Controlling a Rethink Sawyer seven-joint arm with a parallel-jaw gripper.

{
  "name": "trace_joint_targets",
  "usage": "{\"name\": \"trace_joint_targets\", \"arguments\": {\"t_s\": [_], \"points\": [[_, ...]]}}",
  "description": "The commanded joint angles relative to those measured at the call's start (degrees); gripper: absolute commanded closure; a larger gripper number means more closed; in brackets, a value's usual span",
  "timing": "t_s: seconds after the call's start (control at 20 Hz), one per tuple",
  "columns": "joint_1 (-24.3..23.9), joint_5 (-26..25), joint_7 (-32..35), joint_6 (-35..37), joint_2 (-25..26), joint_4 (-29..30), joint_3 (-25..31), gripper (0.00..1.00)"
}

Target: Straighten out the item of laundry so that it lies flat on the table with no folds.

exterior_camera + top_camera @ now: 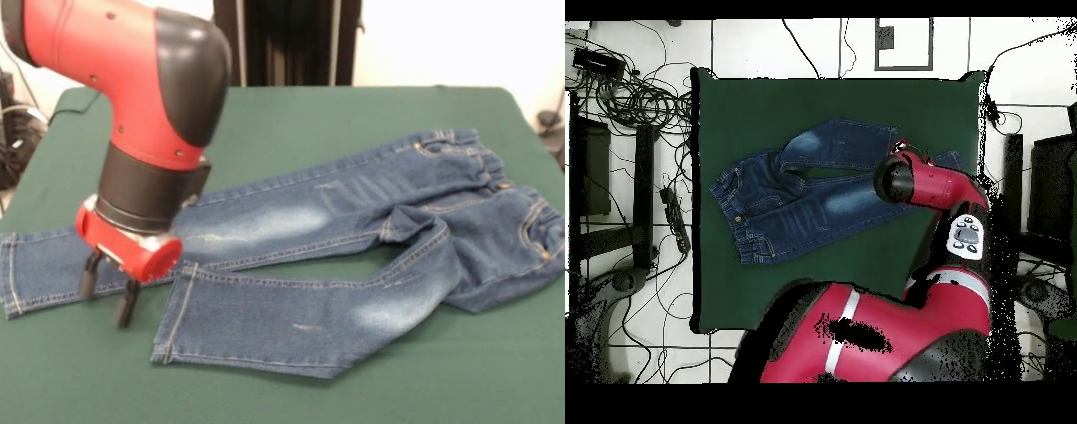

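Observation:
The blue denim jeans [353, 221] lie across the green table [291, 115], with the waistband at the right and both legs running left. The far leg reaches the left edge of the picture. The near leg ends in a cuff at front left. The seat is rumpled, with a fold where the near leg meets it. My gripper [108, 296] is open and empty, with its black fingers [88, 276] low over the bare table close to the near leg's cuff. In the overhead view the jeans [795, 190] lie on the table [765, 110] and the arm's wrist [900, 180] hides the gripper.
The robot's black pedestal [282, 40] stands at the far side. Cables [635, 95] lie on the floor round the table, and dark equipment [11, 132] stands beside its left edge. The red arm [945, 200] reaches over the right part of the table in the overhead view.

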Motion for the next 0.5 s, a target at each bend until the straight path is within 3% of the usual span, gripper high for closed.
{"name": "trace_joint_targets", "arguments": {"t_s": [0.05, 0.3, 0.5], "points": [[2.8, -3.0, -0.8, 5.3, -2.1, 8.6, 9.0, 0.0], [3.3, -1.6, 1.2, 8.2, -4.2, 10.3, 10.3, 0.0], [3.0, -1.3, 2.0, 6.2, -4.2, 11.3, 12.1, 0.0]]}}
